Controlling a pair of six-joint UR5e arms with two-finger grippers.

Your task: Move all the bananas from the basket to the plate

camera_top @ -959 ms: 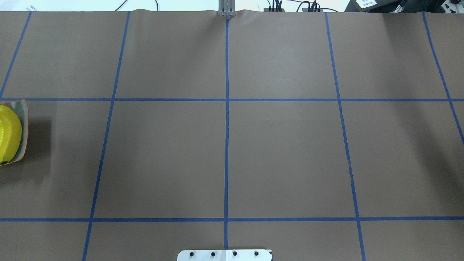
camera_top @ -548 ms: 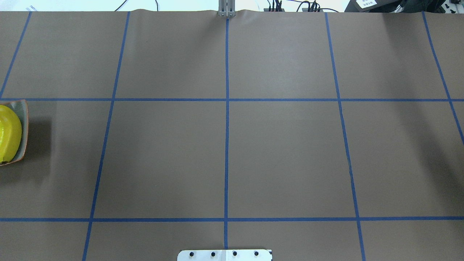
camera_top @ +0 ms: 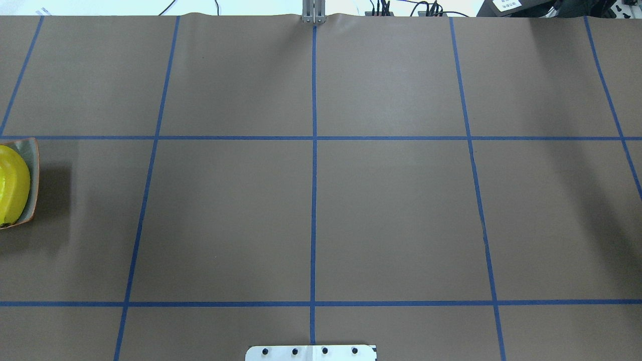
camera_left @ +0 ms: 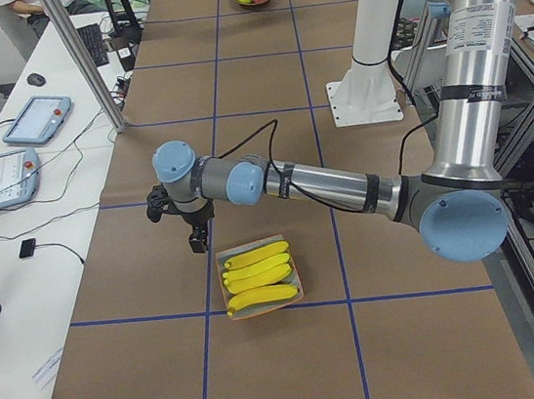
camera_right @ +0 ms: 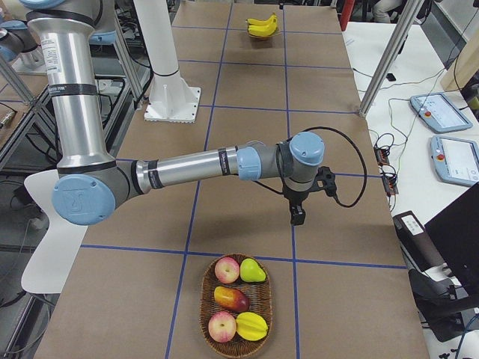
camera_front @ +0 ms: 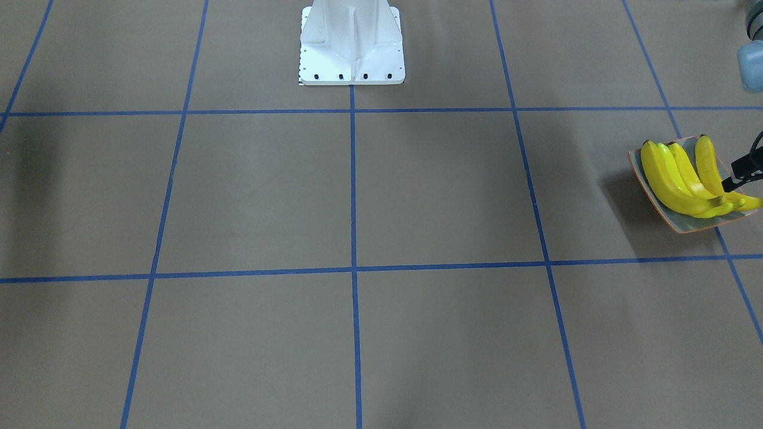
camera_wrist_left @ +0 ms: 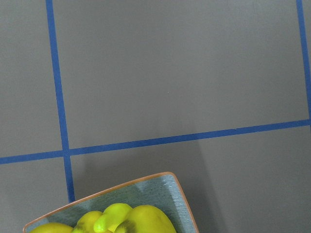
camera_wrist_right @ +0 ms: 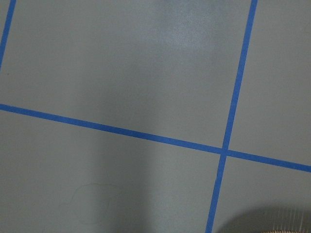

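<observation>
Brown paper table (camera_top: 391,210) w/ blue tape grid (camera_top: 313,200), bare thru the middle. At the robot's L end, the L claw (camera_left: 197,240) hangs above the table just off a corner of the plate (camera_front: 685,224). I can't tell if it's apart or together. All 4 bananas (camera_front: 673,179) lie in that plate side by side, touching. Their long axis runs approx from robot side to op side, slanted a bit toward the table's end. Dark tips point toward the robot and stem ends bunch on the op side. At the R end, the R claw (camera_right: 298,213) hangs over bare table near the basket (camera_right: 263,295); can't tell its state either. The basket holds only other fruit (camera_right: 232,299), no bananas. I judge the transfer done, w/ nothing left to move.
</observation>
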